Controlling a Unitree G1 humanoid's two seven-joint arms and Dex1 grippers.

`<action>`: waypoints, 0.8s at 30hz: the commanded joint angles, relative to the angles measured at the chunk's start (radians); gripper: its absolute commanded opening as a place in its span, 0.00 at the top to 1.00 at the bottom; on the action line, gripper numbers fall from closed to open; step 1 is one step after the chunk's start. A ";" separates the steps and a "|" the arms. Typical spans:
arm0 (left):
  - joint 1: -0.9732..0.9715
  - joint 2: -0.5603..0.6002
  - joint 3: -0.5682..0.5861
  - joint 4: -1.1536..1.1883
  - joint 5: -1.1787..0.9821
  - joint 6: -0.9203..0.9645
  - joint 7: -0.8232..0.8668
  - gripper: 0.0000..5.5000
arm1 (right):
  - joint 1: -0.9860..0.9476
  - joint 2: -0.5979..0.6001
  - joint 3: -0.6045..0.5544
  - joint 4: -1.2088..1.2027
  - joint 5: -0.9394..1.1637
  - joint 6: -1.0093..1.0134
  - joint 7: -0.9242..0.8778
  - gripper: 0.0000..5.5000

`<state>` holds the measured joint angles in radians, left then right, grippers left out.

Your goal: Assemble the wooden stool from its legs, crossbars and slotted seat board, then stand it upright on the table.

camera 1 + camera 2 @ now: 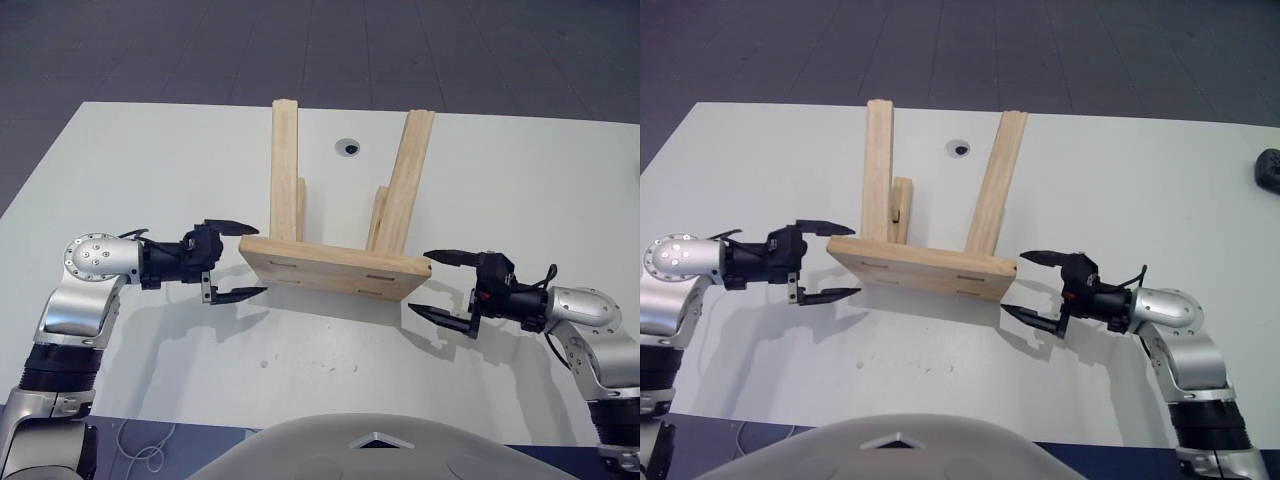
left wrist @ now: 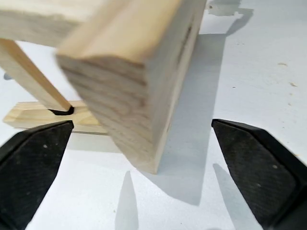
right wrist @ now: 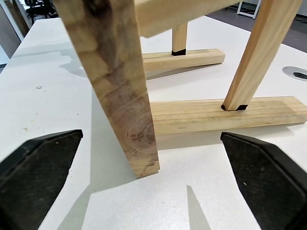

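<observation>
1. left gripper: fingers spread wide, flanking the seat board's left end, gripping nothing.
2. right gripper: fingers equally wide at the right end, empty.
3. both forearms lie low, pointing inward.
4. stool on its side on the counter, legs pointing away; finger-to-wood contact unclear.

Seat board stands between left hand and right hand; table outside its legs gives room.

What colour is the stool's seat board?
The seat board is pale, unpainted wood; the left eye view shows it best.
</observation>
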<state>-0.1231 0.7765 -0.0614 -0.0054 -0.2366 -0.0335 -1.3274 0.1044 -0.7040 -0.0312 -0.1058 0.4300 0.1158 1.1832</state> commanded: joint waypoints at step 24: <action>-0.092 -0.031 -0.073 -0.016 -0.078 0.111 -0.013 0.70 | -0.082 0.036 0.107 -0.020 0.002 0.085 0.033 0.70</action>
<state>-0.2126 0.7630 -0.1405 0.0246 -0.2550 -0.0089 -1.3660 0.0263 -0.6807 0.0568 -0.1004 0.4181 0.1691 1.2246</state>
